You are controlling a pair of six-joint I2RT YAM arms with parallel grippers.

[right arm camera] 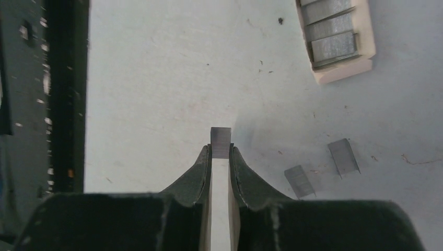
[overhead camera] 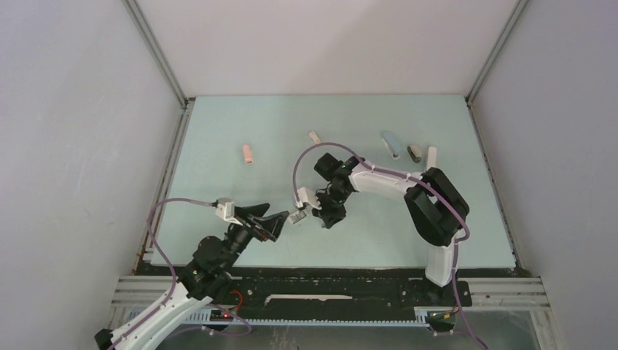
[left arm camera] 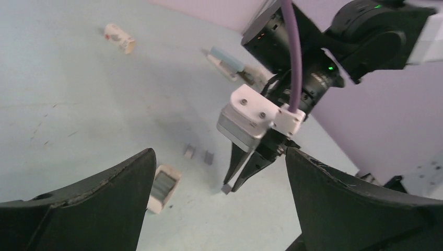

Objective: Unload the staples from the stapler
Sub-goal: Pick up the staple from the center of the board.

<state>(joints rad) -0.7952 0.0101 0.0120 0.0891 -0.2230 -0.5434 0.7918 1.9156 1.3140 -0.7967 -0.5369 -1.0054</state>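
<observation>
Pale blue table (overhead camera: pixel 218 182) sits inside a white box with plain walls (overhead camera: pixel 328 44).

One tiny grey strip (right arm camera: pixel 221 138) is up off the table. The right gripper (right arm camera: pixel 221 152) pinches it by one end. The two thin tips squeeze it from both sides, so most of it pokes out past them and it cannot slip. It hangs low over a bare spot, which looks like a good place to put it down.

A loose strip (right arm camera: pixel 299 181) and a second strip (right arm camera: pixel 344 157) lie flat on the table near that spot. I think they make a little pile-up place, away from where they came from.

Close by lies the stapler (right arm camera: pixel 345 70). It is open, with its tray facing up. More staples (right arm camera: pixel 333 46) sit in the tray in a row. Lying open like this, it lets thin tips reach in from above. So the job looks partly done, with more to take out.

The left gripper (overhead camera: pixel 273 221) is held high above the table. Its jaws are spread wide and it holds nothing. My guess is that it waits there to keep out of the way, or to hold the stapler down if it slides.

Far at the back, well apart from all this, lie other staplers, such as a pink one (overhead camera: pixel 248 152) and a blue one (overhead camera: pixel 391 143). Nothing touches them.
</observation>
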